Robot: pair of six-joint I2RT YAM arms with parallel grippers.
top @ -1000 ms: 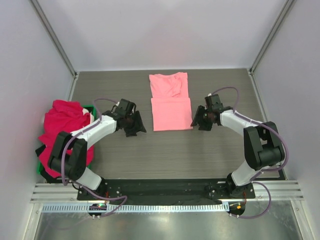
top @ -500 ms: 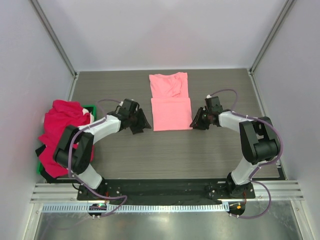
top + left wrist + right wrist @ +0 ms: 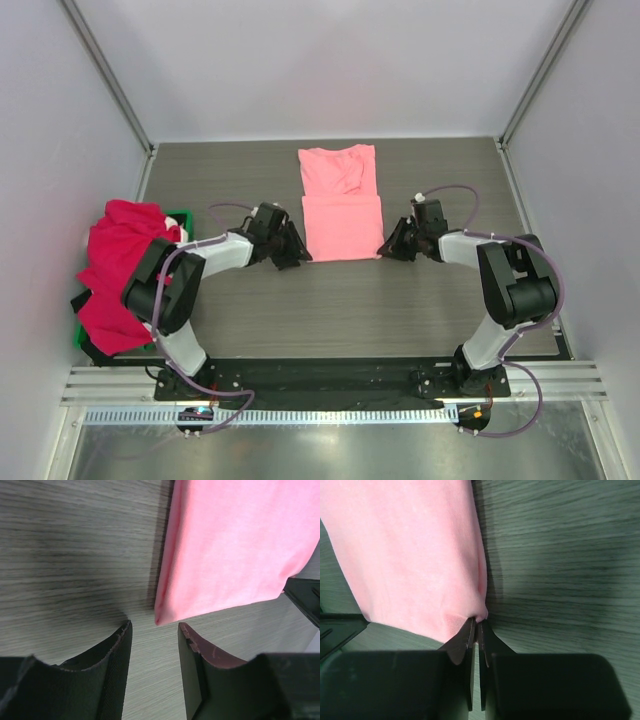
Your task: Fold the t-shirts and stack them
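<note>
A salmon-pink t-shirt point(image 3: 342, 205) lies partly folded at the table's middle back, its lower half doubled over. My left gripper point(image 3: 297, 256) is open at the shirt's near left corner point(image 3: 159, 617), which lies just in front of the fingertips and apart from them. My right gripper point(image 3: 385, 249) is shut on the shirt's near right corner point(image 3: 479, 611), pinching the cloth at the fingertips. Crimson t-shirts point(image 3: 120, 270) are heaped on a green tray point(image 3: 178, 216) at the left edge, with a bit of black cloth below them.
Grey walls and metal corner posts close in the table at the back and sides. The tray with the crimson heap takes up the left edge. The right gripper's dark finger point(image 3: 306, 597) shows at the right edge of the left wrist view.
Both grippers have moved inward to the pink shirt's near corners. The right gripper has shut on its corner. The shirt has not visibly moved.
</note>
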